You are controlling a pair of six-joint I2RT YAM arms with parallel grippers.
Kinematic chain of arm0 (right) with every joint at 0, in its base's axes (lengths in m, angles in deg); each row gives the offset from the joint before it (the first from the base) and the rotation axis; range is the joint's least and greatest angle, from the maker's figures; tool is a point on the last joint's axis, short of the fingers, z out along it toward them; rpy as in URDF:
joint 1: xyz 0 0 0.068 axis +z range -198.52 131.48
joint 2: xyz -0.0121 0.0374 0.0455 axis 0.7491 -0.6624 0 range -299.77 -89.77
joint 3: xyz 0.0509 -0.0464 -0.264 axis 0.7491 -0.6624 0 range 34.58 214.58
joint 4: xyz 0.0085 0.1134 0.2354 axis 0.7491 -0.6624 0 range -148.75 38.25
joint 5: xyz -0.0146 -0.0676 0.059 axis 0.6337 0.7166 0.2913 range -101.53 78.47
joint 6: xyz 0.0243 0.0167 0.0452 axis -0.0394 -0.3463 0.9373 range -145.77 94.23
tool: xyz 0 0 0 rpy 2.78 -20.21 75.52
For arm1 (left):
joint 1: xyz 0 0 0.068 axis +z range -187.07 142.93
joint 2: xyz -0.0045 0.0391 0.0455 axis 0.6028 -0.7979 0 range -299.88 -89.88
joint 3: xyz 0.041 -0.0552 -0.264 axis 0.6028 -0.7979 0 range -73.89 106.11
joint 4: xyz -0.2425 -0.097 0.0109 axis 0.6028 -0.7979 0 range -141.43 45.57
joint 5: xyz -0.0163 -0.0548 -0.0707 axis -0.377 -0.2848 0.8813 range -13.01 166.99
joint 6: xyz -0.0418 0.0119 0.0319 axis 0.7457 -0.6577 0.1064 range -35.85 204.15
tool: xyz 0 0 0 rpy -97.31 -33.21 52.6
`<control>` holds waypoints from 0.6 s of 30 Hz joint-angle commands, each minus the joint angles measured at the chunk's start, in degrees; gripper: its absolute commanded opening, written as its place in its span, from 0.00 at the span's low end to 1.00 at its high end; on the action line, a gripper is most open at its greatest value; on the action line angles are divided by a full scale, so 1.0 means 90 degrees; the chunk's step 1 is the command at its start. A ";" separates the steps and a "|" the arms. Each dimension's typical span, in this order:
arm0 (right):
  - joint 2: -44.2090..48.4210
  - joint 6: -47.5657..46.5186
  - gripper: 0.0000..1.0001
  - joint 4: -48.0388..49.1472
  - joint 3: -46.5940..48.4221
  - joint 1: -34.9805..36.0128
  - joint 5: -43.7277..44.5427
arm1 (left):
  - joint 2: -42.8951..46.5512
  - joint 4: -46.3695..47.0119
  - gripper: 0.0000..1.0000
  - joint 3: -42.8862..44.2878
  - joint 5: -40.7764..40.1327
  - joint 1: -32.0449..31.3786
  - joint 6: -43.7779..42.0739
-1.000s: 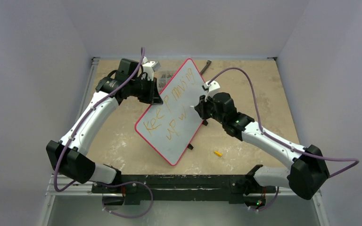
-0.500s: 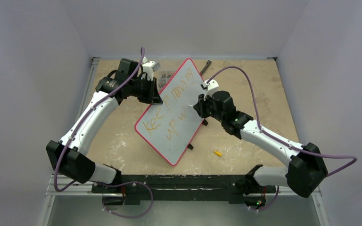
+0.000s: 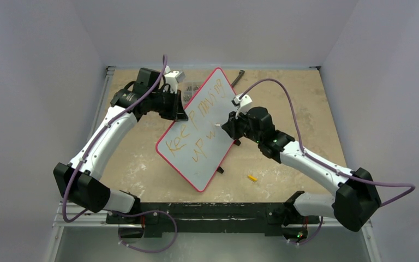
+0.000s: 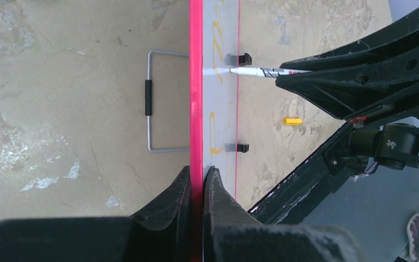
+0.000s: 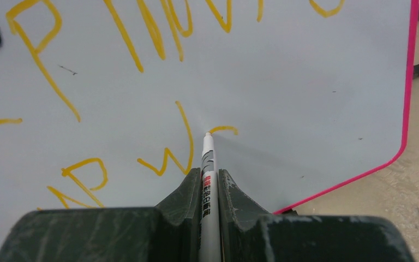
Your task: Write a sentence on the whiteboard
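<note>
The right gripper (image 5: 208,179) is pinching a slim white marker pen (image 5: 209,158) between pressed-in jaws. The barrel is lying along the jaw line, so the tip is reaching past the fingertips and touching the whiteboard (image 5: 316,82). The tip is sitting at a small orange curve just after the "w", so the sentence (image 5: 124,35) is reading "Keep moving" above and "upw" below, and I judge the second line to be mid-word. The left gripper (image 4: 196,177) is clamping the board's red frame edge-on, jaws closed on it, apparently propping the board tilted and steadying it against the pen's push. The board is standing slanted in the middle of the table (image 3: 142,164), between the arms. A yellow cap (image 3: 252,177) is lying near it.
</note>
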 commanded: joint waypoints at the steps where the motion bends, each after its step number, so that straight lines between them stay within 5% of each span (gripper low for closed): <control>1: 0.0222 0.0057 0.00 0.0239 -0.0294 0.0065 -0.0537 | -0.0007 0.0071 0.00 0.0002 -0.0806 -0.0017 -0.0624; 18: -0.0229 -0.0097 0.00 -0.0200 0.0146 0.0054 0.0435 | 0.0034 0.0074 0.00 -0.0035 -0.0810 -0.0017 -0.0624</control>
